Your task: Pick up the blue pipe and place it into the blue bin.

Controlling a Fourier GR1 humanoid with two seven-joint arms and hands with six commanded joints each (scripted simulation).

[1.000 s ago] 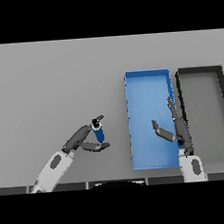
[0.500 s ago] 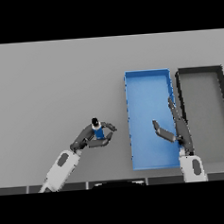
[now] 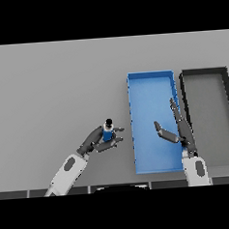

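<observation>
The blue pipe (image 3: 108, 132), a short blue cylinder with a dark cap, stands upright in my left hand (image 3: 96, 141), whose fingers and thumb curl round it just above the table. It is a short way left of the blue bin (image 3: 150, 82), a long open tray right of centre. My right hand (image 3: 181, 130) hovers open over the bin's right side, fingers straight and thumb spread toward the left.
A black bin (image 3: 204, 73) of like size lies directly right of the blue bin, their long walls side by side. The grey table (image 3: 51, 87) stretches wide to the left and back.
My left hand has carried the blue pipe to the right, closer to the blue bin. The right hand has hardly moved.
</observation>
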